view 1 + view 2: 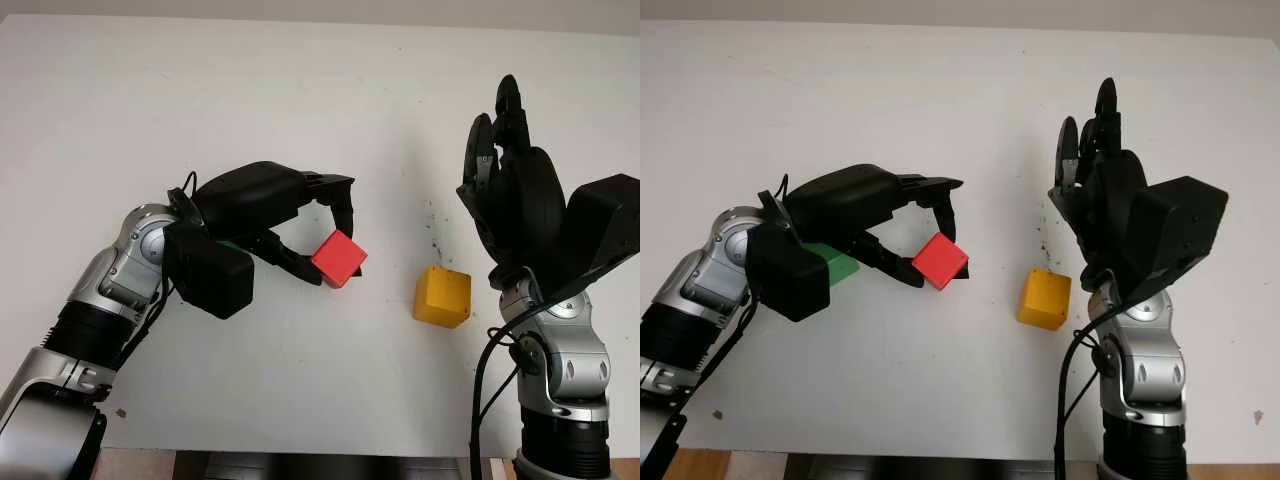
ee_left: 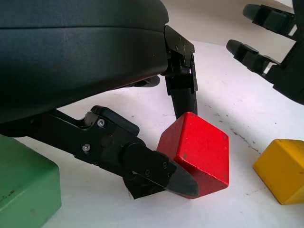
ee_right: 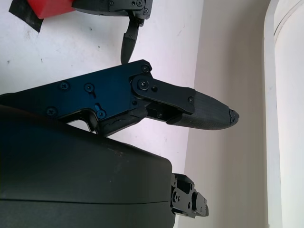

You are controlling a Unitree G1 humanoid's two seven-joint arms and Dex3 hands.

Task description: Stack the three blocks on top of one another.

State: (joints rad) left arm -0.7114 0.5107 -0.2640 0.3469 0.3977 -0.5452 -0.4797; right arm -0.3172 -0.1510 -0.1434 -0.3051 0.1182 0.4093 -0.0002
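My left hand (image 1: 328,248) is shut on a red block (image 1: 338,258), pinching it between an upper finger (image 2: 183,90) and a lower finger (image 2: 156,173). The block is tilted, close to the white table (image 1: 300,100) near its middle. A green block (image 1: 835,263) sits on the table under that hand's palm, left of the red one. Apart from both, a yellow block (image 1: 442,296) stands on the table to the right. My right hand (image 1: 500,130) is open, held level above the table just right of the yellow block.
Dark specks (image 1: 435,235) mark the table just behind the yellow block. The table's front edge (image 1: 300,452) runs along the bottom, with both forearms crossing it. A pale wall (image 3: 228,57) stands beyond the table's far side.
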